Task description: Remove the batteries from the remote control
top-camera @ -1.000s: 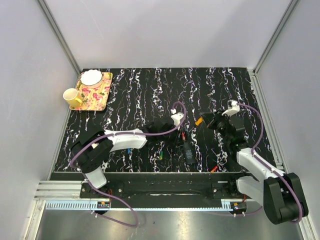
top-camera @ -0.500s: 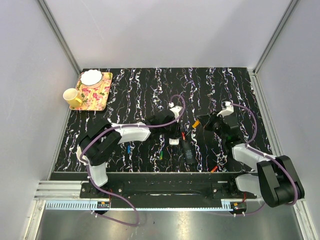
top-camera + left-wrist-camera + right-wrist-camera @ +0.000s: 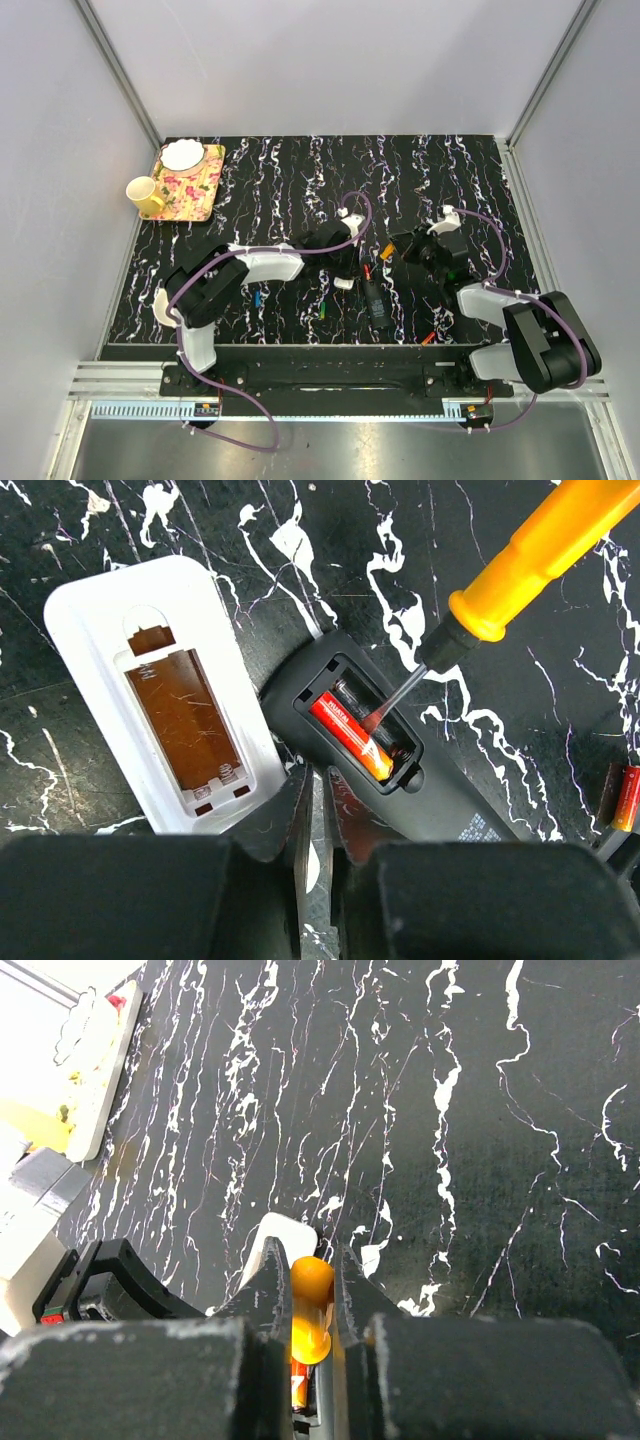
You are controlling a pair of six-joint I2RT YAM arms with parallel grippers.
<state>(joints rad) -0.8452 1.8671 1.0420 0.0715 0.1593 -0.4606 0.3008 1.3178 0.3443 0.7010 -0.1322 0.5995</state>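
A black remote control (image 3: 450,790) lies with its battery bay open, and a red-orange battery (image 3: 350,735) sits inside. The metal tip of an orange-handled screwdriver (image 3: 530,550) reaches into the bay beside that battery. My right gripper (image 3: 312,1285) is shut on the screwdriver's handle (image 3: 312,1280). My left gripper (image 3: 318,785) hovers beside the remote's far end, jaws almost touching with nothing between them. From above, the remote (image 3: 377,302) lies between both grippers, and loose batteries in blue (image 3: 258,298), green (image 3: 323,311) and orange (image 3: 428,338) lie near the front edge.
A white remote (image 3: 160,690) with an empty brown bay lies left of the black one. Another small battery (image 3: 625,795) rests at the right. A floral tray (image 3: 205,185) with a white bowl (image 3: 182,155) and a yellow mug (image 3: 145,195) stand at the back left.
My left gripper's jaws have narrowed and its wrist has shifted over the remotes. My right gripper has carried the screwdriver leftward and down towards the black remote's bay.
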